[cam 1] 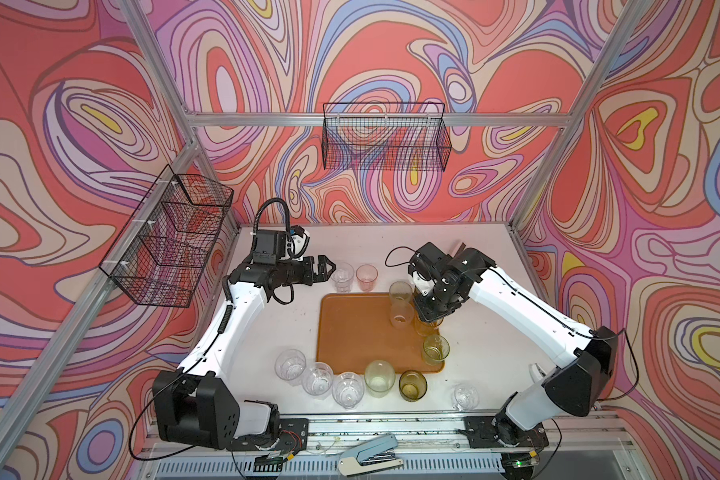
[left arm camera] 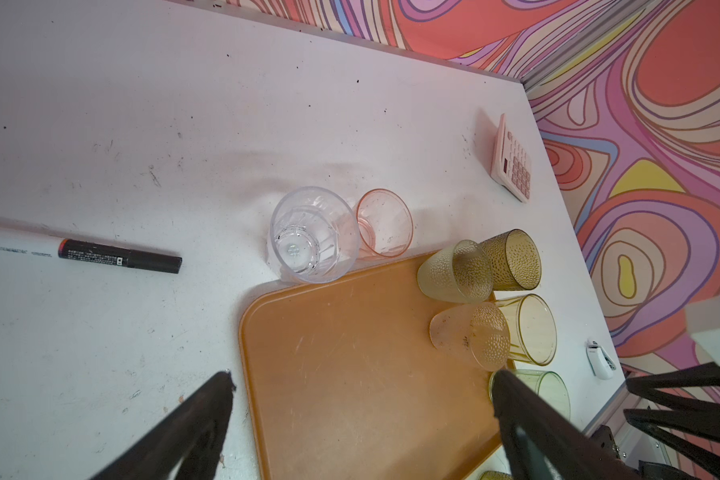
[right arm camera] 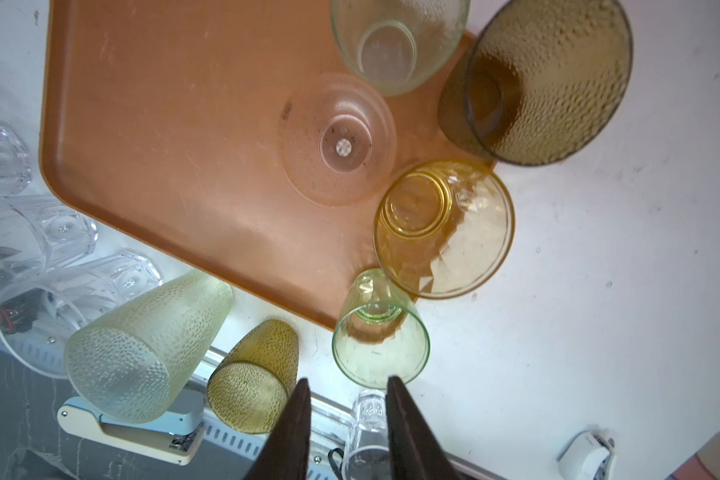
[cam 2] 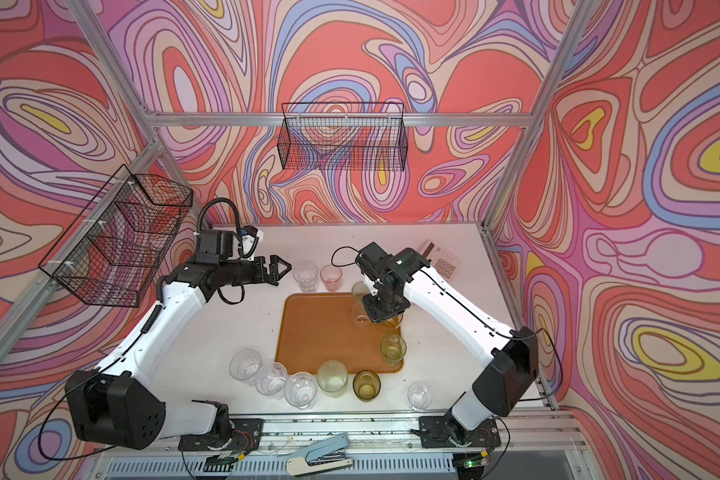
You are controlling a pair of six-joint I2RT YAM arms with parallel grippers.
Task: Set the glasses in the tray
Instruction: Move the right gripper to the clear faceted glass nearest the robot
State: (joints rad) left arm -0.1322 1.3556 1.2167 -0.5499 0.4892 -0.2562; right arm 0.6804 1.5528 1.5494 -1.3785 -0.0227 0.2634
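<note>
The orange-brown tray (cam 1: 350,332) lies mid-table. At its far right corner stand a pale green glass (cam 1: 400,293), a clear dotted one (cam 1: 400,318) and an amber one (right arm camera: 445,228). An olive-brown glass (right arm camera: 537,83) stands just off that corner. My right gripper (cam 1: 431,316) hangs pointing down over the amber glass, open, with nothing between its fingers (right arm camera: 304,399). A bright green glass (cam 1: 436,349) stands at the tray's right edge. My left gripper (cam 1: 329,270) is wide open beside a clear glass (cam 1: 341,276) and a pink one (cam 1: 366,276). Several more glasses (cam 1: 317,378) line the table's front.
A marker (left arm camera: 117,255) lies left of the clear glass. A pink calculator (cam 2: 445,262) sits at the back right. A stapler (cam 1: 371,455) rests on the front rail. Black wire baskets hang on the back wall (cam 1: 385,137) and left wall (cam 1: 171,237).
</note>
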